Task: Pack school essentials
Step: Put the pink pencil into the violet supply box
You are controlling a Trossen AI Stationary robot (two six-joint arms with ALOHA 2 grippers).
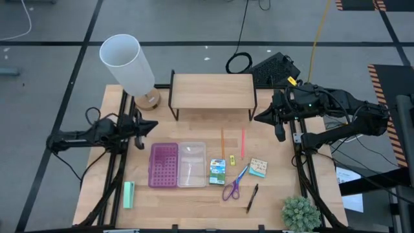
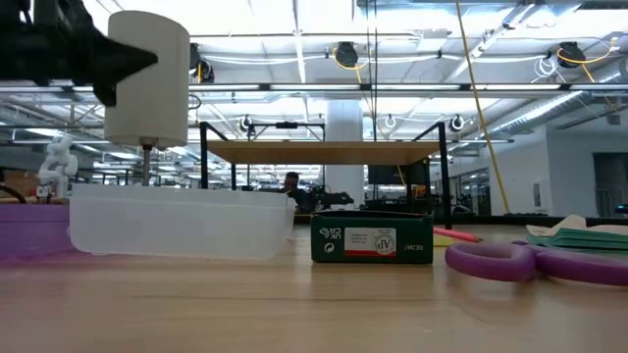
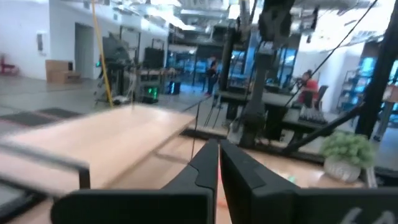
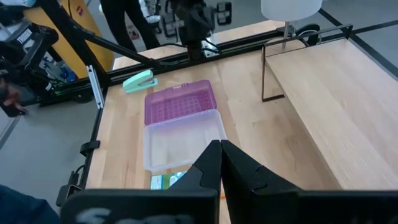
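Observation:
The school essentials lie on the table right of the open case [image 1: 178,164]. They are an orange pencil [image 1: 222,144], a pink pencil [image 1: 242,144], a tiny yellow piece [image 1: 232,160], a green-blue packet [image 1: 217,171], a teal-beige pad [image 1: 257,167], purple-blue scissors [image 1: 234,186] and a black pen [image 1: 251,198]. The case lies flat, with its purple half [image 4: 179,101] on the left and its clear half [image 4: 183,137] on the right. My left gripper [image 1: 154,127] hovers shut above the table, left of the case's far end. My right gripper [image 1: 257,118] hovers shut beyond the pencils, near the shelf's right leg.
A wooden shelf on black legs [image 1: 211,90] stands at the table's far middle, and a white lamp [image 1: 129,65] at the far left. A mint-green block [image 1: 129,194] lies near the front left. A potted plant [image 1: 301,213] stands at the front right corner.

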